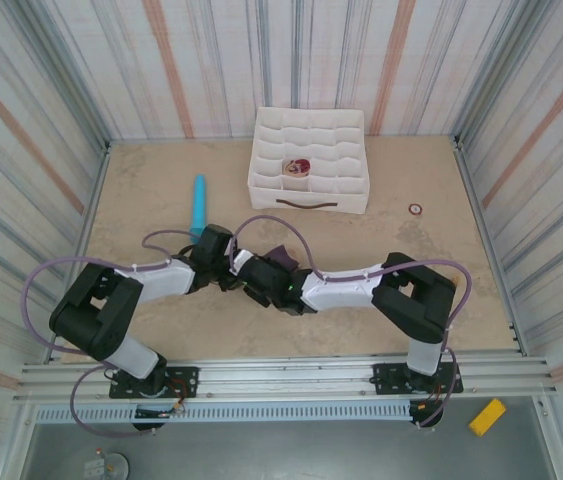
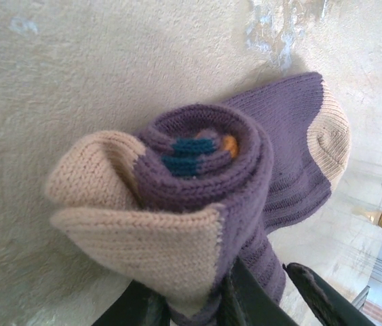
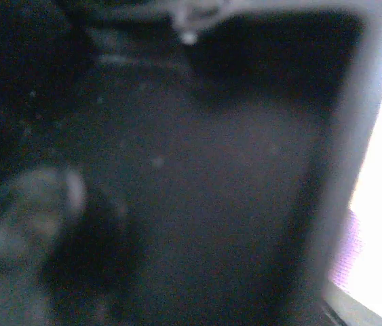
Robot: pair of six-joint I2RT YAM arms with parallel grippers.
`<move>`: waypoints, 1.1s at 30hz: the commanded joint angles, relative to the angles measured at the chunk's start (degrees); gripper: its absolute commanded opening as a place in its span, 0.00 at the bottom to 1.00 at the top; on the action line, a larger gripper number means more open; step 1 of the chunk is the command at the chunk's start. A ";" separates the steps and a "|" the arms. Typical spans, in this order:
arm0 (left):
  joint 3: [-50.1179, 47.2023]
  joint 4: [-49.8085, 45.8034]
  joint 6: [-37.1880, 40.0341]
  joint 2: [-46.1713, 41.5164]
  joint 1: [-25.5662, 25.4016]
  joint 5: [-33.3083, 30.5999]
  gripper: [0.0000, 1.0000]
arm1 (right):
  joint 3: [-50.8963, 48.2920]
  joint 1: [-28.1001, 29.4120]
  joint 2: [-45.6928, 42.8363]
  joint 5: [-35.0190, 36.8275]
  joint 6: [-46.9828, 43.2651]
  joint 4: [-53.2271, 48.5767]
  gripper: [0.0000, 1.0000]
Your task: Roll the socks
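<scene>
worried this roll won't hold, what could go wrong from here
1. The purple sock is coiled, but its beige end flares loose by the left tool; a release might let it unroll.
2. In the top view the right tool crowds the left one over the sock, so they could bump.
</scene>
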 commanded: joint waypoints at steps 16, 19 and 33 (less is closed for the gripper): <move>-1.56 -4.42 -1.12 1.31 1.21 4.00 0.07 | -4.59 -3.25 -3.37 -8.33 0.58 0.59 0.64; -1.93 -3.77 -1.46 1.49 1.26 4.28 0.07 | -4.19 -3.82 -2.17 -8.26 1.59 0.50 0.56; -3.57 -0.71 -1.55 0.02 1.44 5.39 0.53 | -7.48 -8.94 -0.87 -15.35 6.50 -0.38 0.00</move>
